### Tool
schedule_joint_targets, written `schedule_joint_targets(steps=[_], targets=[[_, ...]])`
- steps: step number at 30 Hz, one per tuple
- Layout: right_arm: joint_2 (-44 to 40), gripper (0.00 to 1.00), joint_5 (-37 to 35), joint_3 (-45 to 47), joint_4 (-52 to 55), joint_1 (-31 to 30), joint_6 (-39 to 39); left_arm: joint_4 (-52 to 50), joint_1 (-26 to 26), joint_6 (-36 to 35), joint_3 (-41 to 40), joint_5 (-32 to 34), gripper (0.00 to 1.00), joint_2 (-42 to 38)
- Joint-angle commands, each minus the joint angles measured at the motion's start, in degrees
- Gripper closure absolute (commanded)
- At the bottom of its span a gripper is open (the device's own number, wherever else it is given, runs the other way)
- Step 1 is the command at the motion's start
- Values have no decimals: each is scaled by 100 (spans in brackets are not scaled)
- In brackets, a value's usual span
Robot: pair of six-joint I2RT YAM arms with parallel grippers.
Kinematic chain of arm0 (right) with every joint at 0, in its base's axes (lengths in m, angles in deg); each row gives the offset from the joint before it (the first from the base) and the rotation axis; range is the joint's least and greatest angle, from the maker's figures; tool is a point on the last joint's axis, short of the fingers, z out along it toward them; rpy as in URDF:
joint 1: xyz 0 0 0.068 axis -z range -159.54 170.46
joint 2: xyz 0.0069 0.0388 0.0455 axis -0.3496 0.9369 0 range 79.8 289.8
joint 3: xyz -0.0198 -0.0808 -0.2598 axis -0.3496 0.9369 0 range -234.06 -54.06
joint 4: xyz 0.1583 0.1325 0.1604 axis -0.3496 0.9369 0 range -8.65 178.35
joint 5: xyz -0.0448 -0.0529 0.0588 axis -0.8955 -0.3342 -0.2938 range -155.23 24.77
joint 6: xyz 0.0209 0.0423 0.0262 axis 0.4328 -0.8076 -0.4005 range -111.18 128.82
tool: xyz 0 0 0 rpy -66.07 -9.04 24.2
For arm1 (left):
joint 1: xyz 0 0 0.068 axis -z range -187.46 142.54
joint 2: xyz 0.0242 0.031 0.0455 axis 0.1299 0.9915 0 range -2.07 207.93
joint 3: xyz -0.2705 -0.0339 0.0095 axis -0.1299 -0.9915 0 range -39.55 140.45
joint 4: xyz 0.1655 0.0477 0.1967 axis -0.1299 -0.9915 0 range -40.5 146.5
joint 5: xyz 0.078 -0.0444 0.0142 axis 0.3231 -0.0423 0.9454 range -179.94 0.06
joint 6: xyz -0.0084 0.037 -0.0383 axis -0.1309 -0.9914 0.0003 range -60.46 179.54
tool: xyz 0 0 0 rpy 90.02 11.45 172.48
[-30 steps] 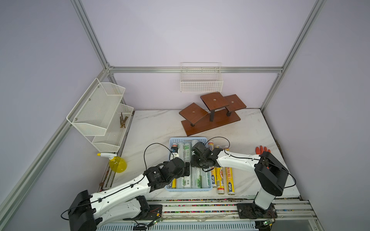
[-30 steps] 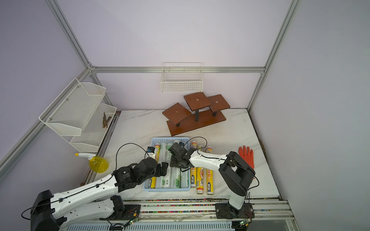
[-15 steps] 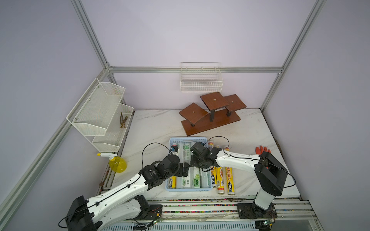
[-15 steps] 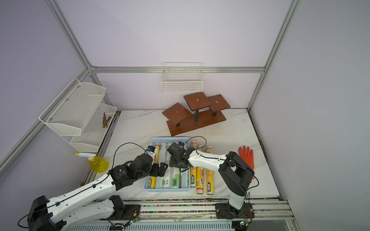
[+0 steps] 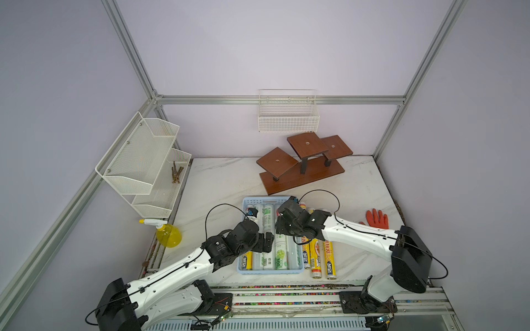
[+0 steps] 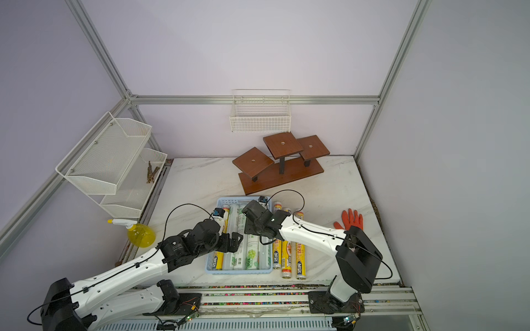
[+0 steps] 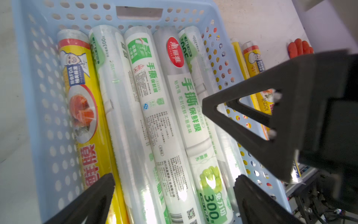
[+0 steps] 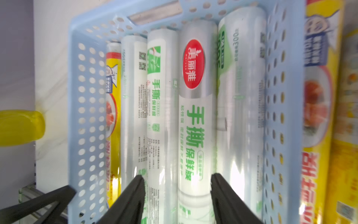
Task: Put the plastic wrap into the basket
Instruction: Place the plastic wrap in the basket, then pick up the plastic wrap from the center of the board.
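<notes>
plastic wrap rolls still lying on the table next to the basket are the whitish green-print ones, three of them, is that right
Not quite. The three plastic wrap rolls still lying on the table next to the basket are yellow with food pictures, not whitish. The whitish rolls are already in the basket. Both top views show it.

In the basket (image 7: pixel 29 108), the roll with the red oval (image 7: pixel 186 108) reads 美丽雅 in white on that oval. It also has 手撕保鲜膜 in large green characters, with 粘性强 密封保鲜不易串味 beside them, and a big 300 by its grape picture. Its neighbour with the green panel (image 7: pixel 144 81) also says 手撕保鲜膜 above fine print too small to read, and the clear roll (image 7: pixel 114 87) next to that carries 300 near one end. The yellow roll (image 7: pixel 85 124) in the basket shows FDA on a blue badge, while the yellow rolls (image 5: pixel 329 258) lying outside it bear 洁成 and PE in a top view.
</notes>
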Motion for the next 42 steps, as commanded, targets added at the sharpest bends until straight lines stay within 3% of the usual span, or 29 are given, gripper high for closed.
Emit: schedule_joint_targets(steps=[1,6,10,14,17,19,22,42], targets=[[-668,41,-1078,198,438,10,-163,734,-26,-146,263,-694,0,210],[-1881,41,-1853,844,472,401,115,947,60,-54,658,-1004,0,899],[-2498,42,-911,1399,405,1521,743,898,299,-57,1244,-952,0,1628],[-2523,45,255,1874,470,2712,1476,663,621,-139,1957,-731,0,2439],[-2288,48,321,2134,729,3133,1871,158,882,-235,2584,-377,0,3075],[-2075,47,253,2195,921,3184,1956,-50,1020,-279,2896,-345,0,3347],[-1719,47,942,2127,953,3179,2200,-101,1149,-291,3150,-333,0,3640],[-169,42,243,1584,1445,2406,2260,74,1198,-325,2782,103,0,3271]])
